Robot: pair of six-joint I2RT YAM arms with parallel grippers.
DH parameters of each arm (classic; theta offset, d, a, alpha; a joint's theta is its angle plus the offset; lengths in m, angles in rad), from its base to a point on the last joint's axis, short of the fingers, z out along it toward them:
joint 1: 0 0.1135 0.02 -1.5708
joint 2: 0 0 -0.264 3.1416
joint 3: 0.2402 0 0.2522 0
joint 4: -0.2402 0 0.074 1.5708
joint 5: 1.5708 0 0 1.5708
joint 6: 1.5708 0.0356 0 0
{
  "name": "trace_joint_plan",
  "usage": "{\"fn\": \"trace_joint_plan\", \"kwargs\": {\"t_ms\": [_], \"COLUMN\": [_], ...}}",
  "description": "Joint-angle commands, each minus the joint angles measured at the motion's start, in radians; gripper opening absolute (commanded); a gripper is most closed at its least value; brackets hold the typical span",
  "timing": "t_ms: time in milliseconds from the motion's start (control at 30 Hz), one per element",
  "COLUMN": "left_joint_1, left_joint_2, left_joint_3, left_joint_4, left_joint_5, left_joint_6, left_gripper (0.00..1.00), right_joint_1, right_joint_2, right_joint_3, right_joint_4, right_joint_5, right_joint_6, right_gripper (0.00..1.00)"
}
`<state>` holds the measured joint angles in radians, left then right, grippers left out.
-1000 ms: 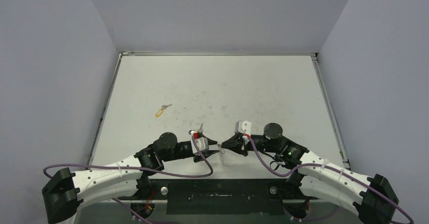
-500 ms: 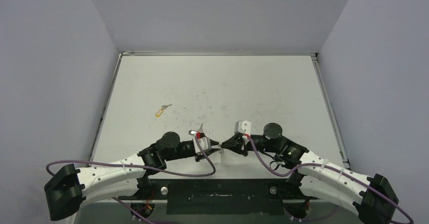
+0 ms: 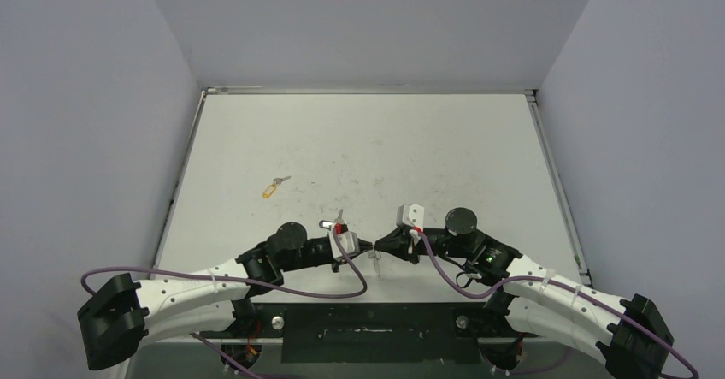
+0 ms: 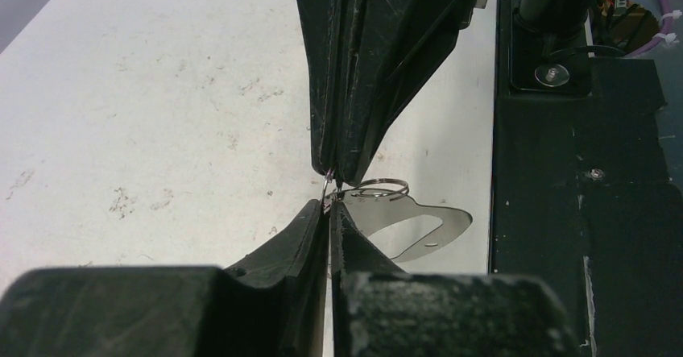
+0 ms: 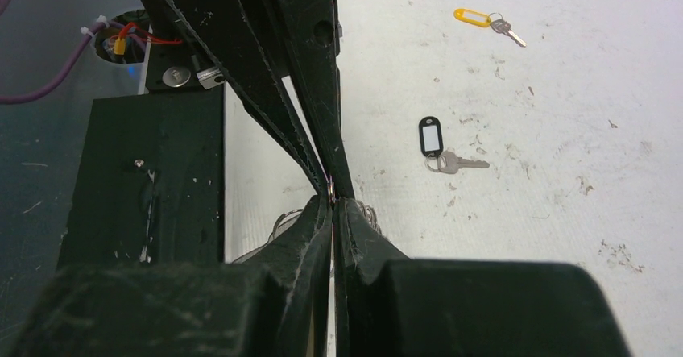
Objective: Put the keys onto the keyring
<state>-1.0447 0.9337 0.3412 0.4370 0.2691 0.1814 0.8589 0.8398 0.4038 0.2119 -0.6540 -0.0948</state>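
**Ana:** What is farthest left?

**Ben:** The yellow key. It lies on the tabletop, at about ten o'clock from where the two arms meet, well apart from them.

**Ana:** And next?

**Ben:** The black key. It is at about ten o'clock too, but near the left gripper. Nothing touches either key.

**Ana:** What is the left gripper doing?

**Ben:** Its jaws are pressed together. They look to be nipping the keyring by its thin chain end. The big flat part sits just under the tips, at six o'clock, close to the near edge. I can't tell if it rests on the tabletop or hangs.

**Ana:** And the right gripper?

**Ben:** It is tip to tip with the left one. Its jaws are pressed together on that same thin end.

**Ana:** So what could go wrong?

**Ben:** I think three things could. Both grippers hold one tiny spot. If they pull apart too hard, the thin wire could bend or pop out. Also, no jaws are free to fetch a key. When one lets go, the flat part could swing and twist out of the other's nip. And it is so close to the edge that a drop could send it off the tabletop.
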Motion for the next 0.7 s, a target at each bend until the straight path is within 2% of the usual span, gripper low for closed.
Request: {"fn": "trace_joint_plan", "kwargs": {"t_ms": [0,100,333,500,600,667], "left_joint_1": [-0.002,-0.002,-0.002,-0.002,-0.002,-0.002], "left_joint_2": [0.003,-0.001,0.011,0.037,0.049,0.050], "left_joint_3": [0.054,0.068,0.114,0.142,0.156,0.160], "left_joint_4": [0.055,0.036,-0.026,-0.070,-0.086,-0.089], "left_joint_5": [-0.005,-0.008,0.004,0.002,-0.001,-0.004], "left_joint_6": [0.008,0.006,0.002,0.004,0.005,0.005], "left_gripper": [0.07,0.14,0.14,0.10,0.01,0.00], "right_joint_1": [0.009,0.009,0.011,0.012,0.014,0.014], "right_joint_2": [0.001,0.002,0.008,0.007,0.008,0.008], "right_joint_3": [0.042,0.044,0.049,0.048,0.050,0.050], "right_joint_4": [0.076,0.074,0.069,0.063,0.053,0.050], "right_joint_5": [-0.029,-0.029,-0.030,-0.030,-0.029,-0.027], "right_joint_6": [-0.004,-0.003,-0.006,-0.009,-0.017,-0.020], "right_gripper": [0.00,0.00,0.00,0.00,0.00,0.00]}}
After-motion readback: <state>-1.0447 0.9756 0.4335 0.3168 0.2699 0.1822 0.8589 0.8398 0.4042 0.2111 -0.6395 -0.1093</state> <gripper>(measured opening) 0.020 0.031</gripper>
